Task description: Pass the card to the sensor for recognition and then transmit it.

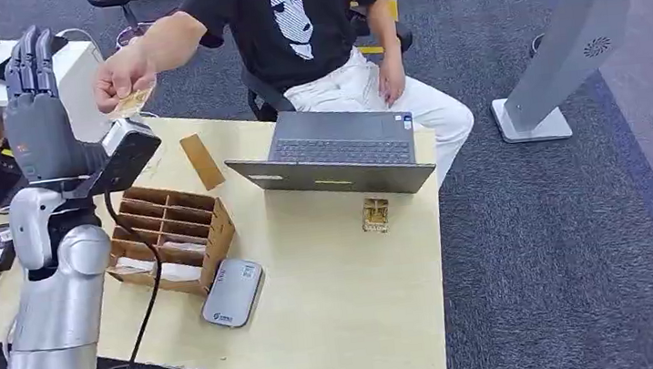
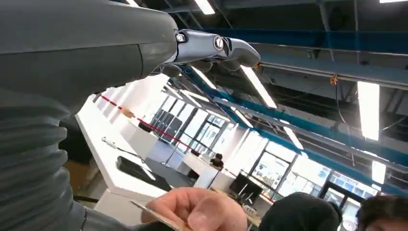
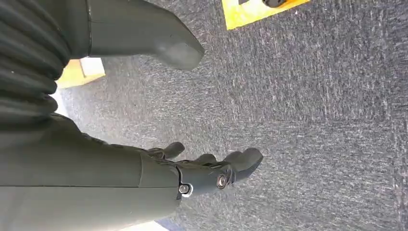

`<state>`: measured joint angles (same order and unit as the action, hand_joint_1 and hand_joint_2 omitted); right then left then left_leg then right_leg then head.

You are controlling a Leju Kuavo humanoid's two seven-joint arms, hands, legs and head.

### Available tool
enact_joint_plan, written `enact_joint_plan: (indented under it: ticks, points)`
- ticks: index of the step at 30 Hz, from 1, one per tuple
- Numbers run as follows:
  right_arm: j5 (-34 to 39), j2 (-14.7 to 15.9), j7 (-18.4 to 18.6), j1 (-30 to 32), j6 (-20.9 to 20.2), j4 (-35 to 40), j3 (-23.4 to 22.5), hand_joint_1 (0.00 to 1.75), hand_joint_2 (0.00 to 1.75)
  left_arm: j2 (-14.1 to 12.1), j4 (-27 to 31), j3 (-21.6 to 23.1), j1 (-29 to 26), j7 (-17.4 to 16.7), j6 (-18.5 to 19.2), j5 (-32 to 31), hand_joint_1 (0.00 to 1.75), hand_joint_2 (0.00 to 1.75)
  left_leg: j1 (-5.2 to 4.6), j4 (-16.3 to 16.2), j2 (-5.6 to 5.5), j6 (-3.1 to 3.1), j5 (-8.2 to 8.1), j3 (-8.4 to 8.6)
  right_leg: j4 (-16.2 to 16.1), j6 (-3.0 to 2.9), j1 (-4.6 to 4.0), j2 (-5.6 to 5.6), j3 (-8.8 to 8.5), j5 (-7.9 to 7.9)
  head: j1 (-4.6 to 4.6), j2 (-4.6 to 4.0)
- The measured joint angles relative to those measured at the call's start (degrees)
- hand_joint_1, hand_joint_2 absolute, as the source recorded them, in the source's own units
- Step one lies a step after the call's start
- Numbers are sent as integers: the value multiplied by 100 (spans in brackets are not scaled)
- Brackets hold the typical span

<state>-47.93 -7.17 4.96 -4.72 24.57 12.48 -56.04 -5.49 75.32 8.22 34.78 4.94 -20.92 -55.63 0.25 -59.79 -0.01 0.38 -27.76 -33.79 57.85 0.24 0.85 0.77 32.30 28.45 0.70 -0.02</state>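
Observation:
A person's hand (image 1: pixel 121 76) holds a tan card (image 1: pixel 133 101) above the table's far left corner. My left hand (image 1: pixel 33 105) is raised upright just left of it, fingers extended, holding nothing; the left wrist view shows its fingers (image 2: pixel 211 48) against the ceiling and the person's fingers pinching the card (image 2: pixel 159 217). The grey card sensor (image 1: pixel 233 292) lies flat near the table's front edge. My right hand (image 3: pixel 192 173) hangs over dark carpet with fingers loosely apart, holding nothing.
A cardboard divider box (image 1: pixel 173 237) stands by the sensor. An open laptop (image 1: pixel 338 151) sits before the seated person. A small gold item (image 1: pixel 375 214) and a brown strip (image 1: pixel 201 161) lie on the wooden table (image 1: pixel 336 312). A grey kiosk stand (image 1: pixel 557 59) is at right.

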Motion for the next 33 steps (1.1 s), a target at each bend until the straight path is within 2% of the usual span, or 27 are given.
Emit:
enact_joint_plan:
  ticks: [11, 12, 13, 33]
  points:
    - [-50, 0, -79, -1, -70, -20, 0, 0, 175, 26, -22, 177, -118, 0, -37, -42, 0, 175, 0, 0, 0, 0, 0, 0, 0, 0, 0, -1, -1, 0, 0, 0]
    - [-50, 0, -72, -1, -72, -20, 0, 0, 175, 26, -22, 177, -138, 0, -44, -22, 79, 175, 0, 0, 0, 0, 0, 0, 0, 0, 0, -1, -1, 0, 0, -2]
    - [-52, 0, -66, -1, -74, -20, 0, 0, 175, 26, -22, 177, -160, 0, -50, -13, 175, 175, 0, 0, 0, 0, 0, 0, 0, 0, 0, -1, -1, 0, 0, 0]
    - [-127, 0, -31, 3, -74, -20, 0, 0, 175, 26, -22, 179, -433, 70, -59, 79, 175, 175, 0, 0, 0, 0, 0, -1, 1, 0, 0, -1, 0, 0, 0, 0]
